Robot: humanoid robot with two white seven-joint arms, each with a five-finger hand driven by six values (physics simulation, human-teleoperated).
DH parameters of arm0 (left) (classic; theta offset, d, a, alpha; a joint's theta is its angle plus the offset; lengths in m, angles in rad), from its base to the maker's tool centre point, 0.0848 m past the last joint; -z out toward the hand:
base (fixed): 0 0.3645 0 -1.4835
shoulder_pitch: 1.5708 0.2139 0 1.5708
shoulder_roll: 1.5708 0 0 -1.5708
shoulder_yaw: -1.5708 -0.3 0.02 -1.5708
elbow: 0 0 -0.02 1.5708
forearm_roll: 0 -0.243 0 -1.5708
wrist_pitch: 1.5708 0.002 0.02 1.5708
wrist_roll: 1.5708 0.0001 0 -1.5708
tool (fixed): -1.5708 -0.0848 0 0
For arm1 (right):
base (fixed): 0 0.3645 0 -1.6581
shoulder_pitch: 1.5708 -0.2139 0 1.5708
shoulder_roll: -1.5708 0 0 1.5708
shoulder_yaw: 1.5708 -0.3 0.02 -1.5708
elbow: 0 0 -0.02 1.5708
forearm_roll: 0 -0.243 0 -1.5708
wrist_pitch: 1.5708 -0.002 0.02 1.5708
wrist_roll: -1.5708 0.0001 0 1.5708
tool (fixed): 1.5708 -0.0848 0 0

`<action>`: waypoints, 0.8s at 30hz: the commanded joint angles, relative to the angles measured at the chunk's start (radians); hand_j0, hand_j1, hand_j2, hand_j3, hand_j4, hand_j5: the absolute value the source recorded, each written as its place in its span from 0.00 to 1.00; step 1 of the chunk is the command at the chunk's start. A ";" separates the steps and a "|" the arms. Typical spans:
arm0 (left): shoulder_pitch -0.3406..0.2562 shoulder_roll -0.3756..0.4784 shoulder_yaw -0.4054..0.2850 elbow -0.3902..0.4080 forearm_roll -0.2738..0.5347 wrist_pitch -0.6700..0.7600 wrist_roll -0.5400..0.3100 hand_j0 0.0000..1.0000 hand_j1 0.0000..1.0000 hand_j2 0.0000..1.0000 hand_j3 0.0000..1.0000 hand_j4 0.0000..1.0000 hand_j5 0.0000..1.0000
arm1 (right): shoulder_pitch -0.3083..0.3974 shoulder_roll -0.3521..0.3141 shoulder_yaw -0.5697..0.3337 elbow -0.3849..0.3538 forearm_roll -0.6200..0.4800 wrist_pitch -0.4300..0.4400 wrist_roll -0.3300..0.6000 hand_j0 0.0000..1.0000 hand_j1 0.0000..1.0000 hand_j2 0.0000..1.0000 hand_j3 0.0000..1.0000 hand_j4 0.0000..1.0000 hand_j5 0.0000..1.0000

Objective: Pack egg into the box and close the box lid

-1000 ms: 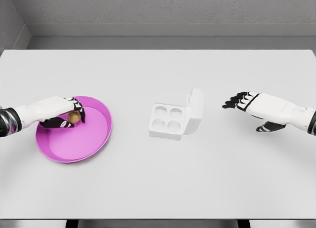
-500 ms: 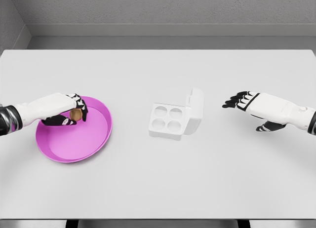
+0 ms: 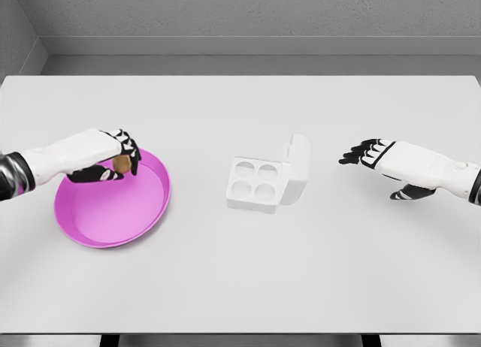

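Observation:
A small brown egg is held in my left hand, whose fingers are curled around it just above the back rim of the pink bowl. The white egg box sits mid-table with four empty round cups and its lid standing upright on the right side. My right hand hovers open to the right of the lid, fingers spread toward it, apart from the box.
The white table stretches wide around the bowl and box. A grey wall runs behind the table's far edge.
My left hand has lifted the egg up out of the bowl and shifted slightly right. The right hand and the box have not moved.

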 commanded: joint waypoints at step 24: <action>-0.017 -0.175 -0.006 -0.057 -0.031 0.004 0.001 0.34 0.34 0.34 0.34 0.34 0.34 | 0.000 -0.001 0.000 0.000 -0.006 0.002 0.000 1.00 1.00 1.00 1.00 1.00 1.00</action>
